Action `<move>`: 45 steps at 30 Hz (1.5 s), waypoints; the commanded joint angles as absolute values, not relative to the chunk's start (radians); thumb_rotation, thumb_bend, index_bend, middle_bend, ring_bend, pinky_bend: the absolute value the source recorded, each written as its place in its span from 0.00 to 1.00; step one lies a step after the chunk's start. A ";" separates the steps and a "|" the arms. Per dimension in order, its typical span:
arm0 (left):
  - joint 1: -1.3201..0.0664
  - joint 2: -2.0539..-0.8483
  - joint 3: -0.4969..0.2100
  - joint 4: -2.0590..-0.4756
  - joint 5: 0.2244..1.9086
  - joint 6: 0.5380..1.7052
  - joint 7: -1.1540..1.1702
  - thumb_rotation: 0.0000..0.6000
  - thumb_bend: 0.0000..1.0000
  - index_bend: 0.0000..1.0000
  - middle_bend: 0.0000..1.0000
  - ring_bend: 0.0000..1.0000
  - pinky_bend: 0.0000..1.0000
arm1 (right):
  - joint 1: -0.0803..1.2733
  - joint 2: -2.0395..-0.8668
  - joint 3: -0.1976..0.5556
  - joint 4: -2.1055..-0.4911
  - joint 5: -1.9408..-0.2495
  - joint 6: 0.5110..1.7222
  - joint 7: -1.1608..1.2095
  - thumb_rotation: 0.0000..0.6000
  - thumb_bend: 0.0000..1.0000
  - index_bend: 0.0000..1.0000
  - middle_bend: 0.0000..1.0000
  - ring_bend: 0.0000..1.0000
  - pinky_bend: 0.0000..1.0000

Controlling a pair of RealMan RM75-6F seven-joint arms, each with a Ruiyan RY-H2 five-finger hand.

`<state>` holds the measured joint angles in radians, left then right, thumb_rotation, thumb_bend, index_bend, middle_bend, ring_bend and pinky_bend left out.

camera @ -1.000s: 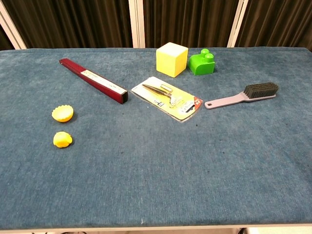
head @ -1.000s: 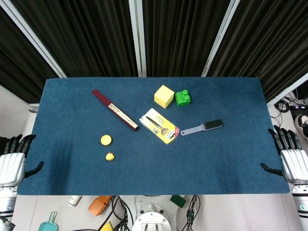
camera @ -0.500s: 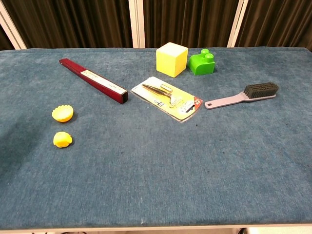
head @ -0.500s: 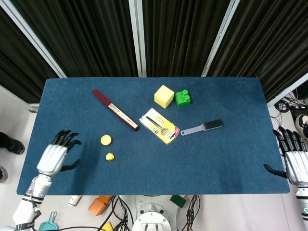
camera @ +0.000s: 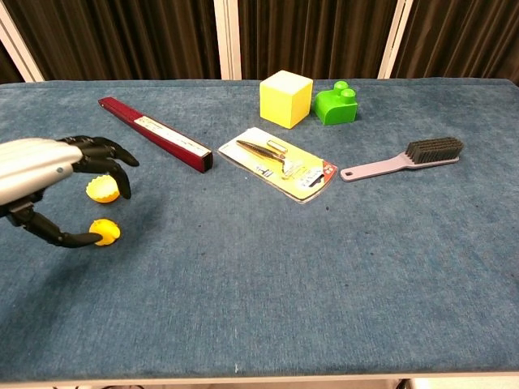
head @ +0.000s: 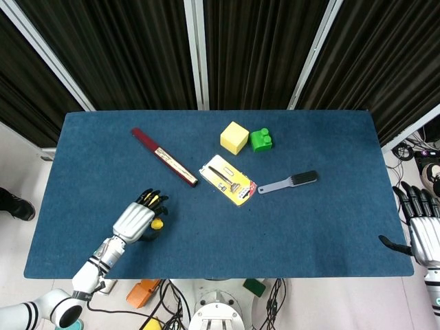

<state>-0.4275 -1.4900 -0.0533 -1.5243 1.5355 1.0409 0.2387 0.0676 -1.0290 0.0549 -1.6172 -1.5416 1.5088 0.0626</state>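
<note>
- Since half a second ago, left hand (camera: 49, 182) has swept inward, fingers spread, empty, thumb tip touching the small yellow piece (camera: 105, 232).
- Yellow cap (camera: 103, 189) lies under its fingertips.
- Right hand (head: 424, 230) hangs open off the blue tabletop (head: 309, 227) edge.

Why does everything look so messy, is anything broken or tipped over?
Nothing looks broken or spilled. The red stick, the yellow tool pack and the brush just lie slanted on the blue table. The left hand hangs over two small yellow pieces.
</note>
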 commanded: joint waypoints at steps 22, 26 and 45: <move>-0.451 -1.536 -0.023 -1.460 1.452 1.036 0.312 1.00 0.33 0.46 0.11 0.00 0.00 | 0.072 -1.035 0.056 -1.612 -1.539 1.499 0.061 1.00 0.14 0.00 0.02 0.00 0.05; -0.454 -1.544 -0.023 -1.445 1.457 1.049 0.290 1.00 0.37 0.54 0.11 0.00 0.00 | 0.071 -1.036 0.055 -1.611 -1.538 1.499 0.064 1.00 0.14 0.00 0.02 0.00 0.05; -0.548 -1.519 -0.149 -1.427 1.306 0.988 0.277 1.00 0.37 0.55 0.11 0.00 0.00 | 0.065 -1.038 0.054 -1.598 -1.534 1.502 0.078 1.00 0.14 0.00 0.02 0.00 0.05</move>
